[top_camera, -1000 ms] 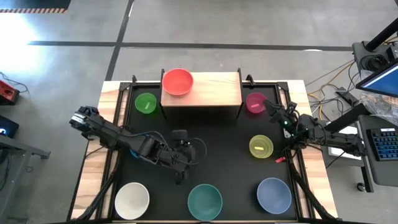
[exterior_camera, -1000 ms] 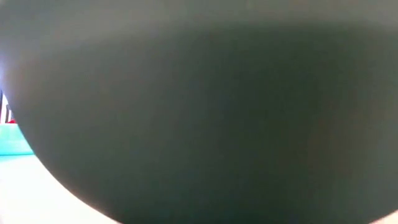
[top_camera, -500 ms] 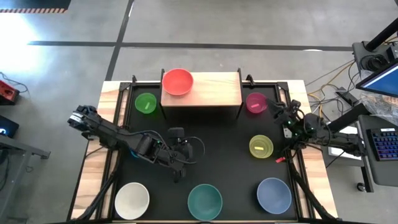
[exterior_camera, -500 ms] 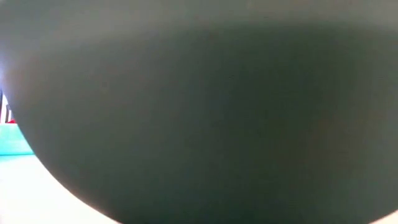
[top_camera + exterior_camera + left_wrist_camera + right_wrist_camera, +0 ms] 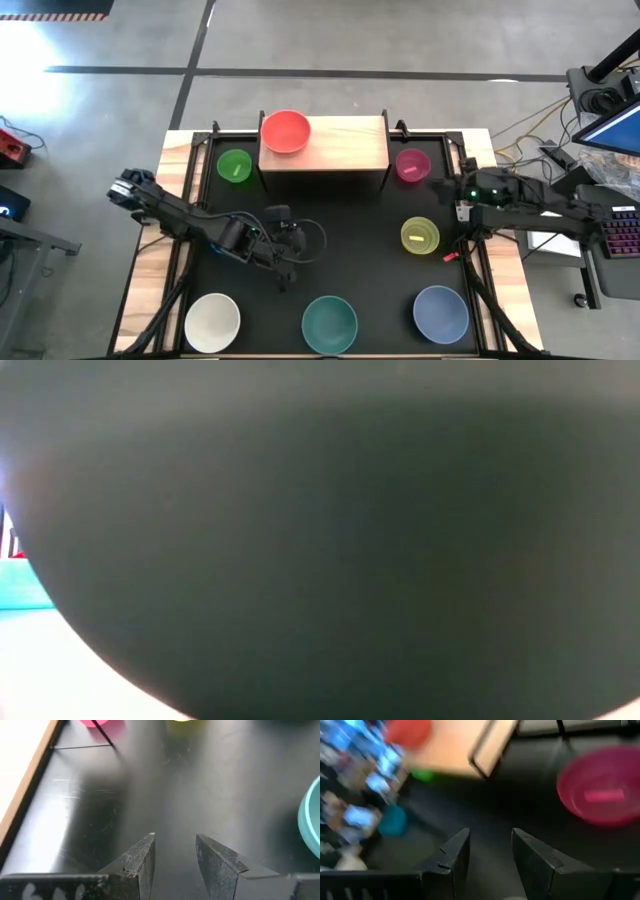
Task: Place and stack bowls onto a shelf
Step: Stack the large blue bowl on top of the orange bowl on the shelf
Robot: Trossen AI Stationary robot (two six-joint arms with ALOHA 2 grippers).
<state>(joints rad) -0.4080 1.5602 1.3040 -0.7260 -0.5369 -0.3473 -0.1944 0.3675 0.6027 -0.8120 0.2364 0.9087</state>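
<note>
The light-wood shelf [image 5: 335, 145] stands at the table's far edge with the red bowl [image 5: 285, 131] on its left end. The green bowl [image 5: 235, 165] and pink bowl [image 5: 412, 164] rest on the black top on either side of the shelf. Yellow [image 5: 420, 235], slate blue [image 5: 441, 313], teal [image 5: 330, 323] and cream [image 5: 212, 322] bowls also sit on the top. The small blue bowl is out of view. My left gripper [image 5: 298, 240] [image 5: 175, 852] is open over bare tabletop at mid-table. My right gripper [image 5: 437, 184] [image 5: 490, 850] is open just near-right of the pink bowl [image 5: 602, 785].
A dark rounded surface [image 5: 330, 540] fills the low view and hides the table from it. The black top [image 5: 350, 215] lies bare between the shelf and the near row of bowls. Thin black shelf legs [image 5: 107, 737] stand near the pink bowl. Cables and a keyboard lie beyond the right edge.
My right arm has swung round so that it now lies nearly level across the table's right edge, with its gripper still beside the pink bowl. My left gripper has drawn back a little toward the table's left edge. No bowl has moved.
</note>
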